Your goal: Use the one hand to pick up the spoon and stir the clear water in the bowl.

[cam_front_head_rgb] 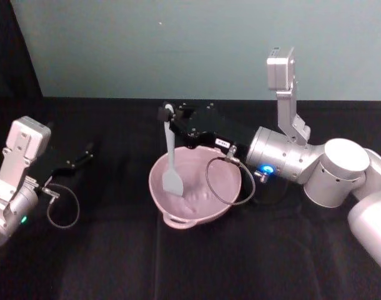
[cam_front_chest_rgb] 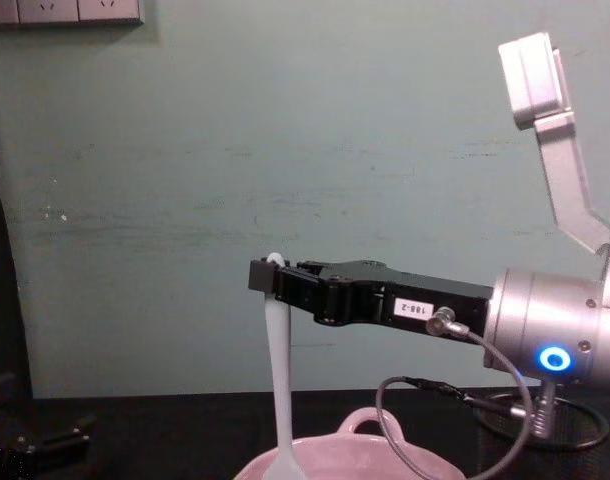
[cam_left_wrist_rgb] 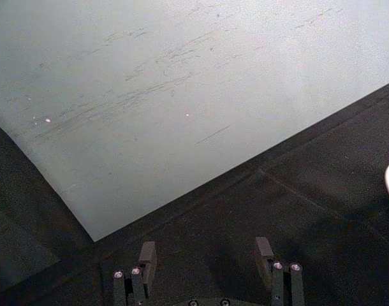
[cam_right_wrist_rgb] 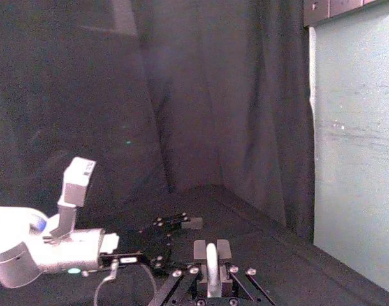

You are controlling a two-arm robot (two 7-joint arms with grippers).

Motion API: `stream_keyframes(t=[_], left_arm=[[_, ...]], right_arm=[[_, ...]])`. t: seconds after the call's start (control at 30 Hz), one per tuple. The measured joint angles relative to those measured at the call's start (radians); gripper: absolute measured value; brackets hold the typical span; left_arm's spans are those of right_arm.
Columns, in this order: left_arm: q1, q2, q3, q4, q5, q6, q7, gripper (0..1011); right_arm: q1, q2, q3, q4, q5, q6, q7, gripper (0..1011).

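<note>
My right pincer (cam_front_head_rgb: pixel 167 116) is clenched on the top end of the spoon (cam_front_head_rgb: pixel 170 153). The spoon hangs straight down from it, blade inside the bowl (cam_front_head_rgb: pixel 155 187) just below. The pick-up is done. I judge the stirring of the clear water (cam_front_head_rgb: pixel 200 197) is what remains, though I cannot tell if the blade is wet. My grey cable (cam_front_head_rgb: pixel 208 178) loops over the bowl behind the pincer and could snag. My left pincer (cam_front_head_rgb: pixel 84 154) rests released, well apart over the desk (cam_front_head_rgb: pixel 115 262).

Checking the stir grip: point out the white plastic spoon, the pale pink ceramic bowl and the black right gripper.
white plastic spoon (cam_front_head_rgb: pixel 170 153): head view, mid-handle.
pale pink ceramic bowl (cam_front_head_rgb: pixel 152 182): head view, left rim.
black right gripper (cam_front_chest_rgb: pixel 271 274): chest view, between the jaws, at the spoon's top.
</note>
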Motion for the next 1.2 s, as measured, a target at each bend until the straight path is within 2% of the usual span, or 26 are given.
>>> stream_keyframes(t=[0.17, 0.27, 0.6, 0.8, 1.2], left_arm=[[0.000, 0.000, 0.000, 0.000, 0.000, 0.000, 0.000, 1011], [0.000, 0.000, 0.000, 0.000, 0.000, 0.000, 0.000, 1011], [0.000, 0.000, 0.000, 0.000, 0.000, 0.000, 0.000, 1011], [0.000, 0.000, 0.000, 0.000, 0.000, 0.000, 0.000, 1011], [0.000, 0.000, 0.000, 0.000, 0.000, 0.000, 0.000, 1011]], right_arm=[[0.034, -0.030, 0.001, 0.067, -0.007, -0.028, 0.001, 107], [0.058, -0.047, 0.013, 0.120, -0.012, -0.049, -0.001, 107], [0.086, -0.047, 0.049, 0.181, -0.030, -0.069, -0.020, 107], [0.065, -0.015, 0.073, 0.150, -0.037, -0.059, -0.037, 107], [-0.028, 0.064, 0.083, -0.017, -0.052, -0.010, -0.058, 107]])
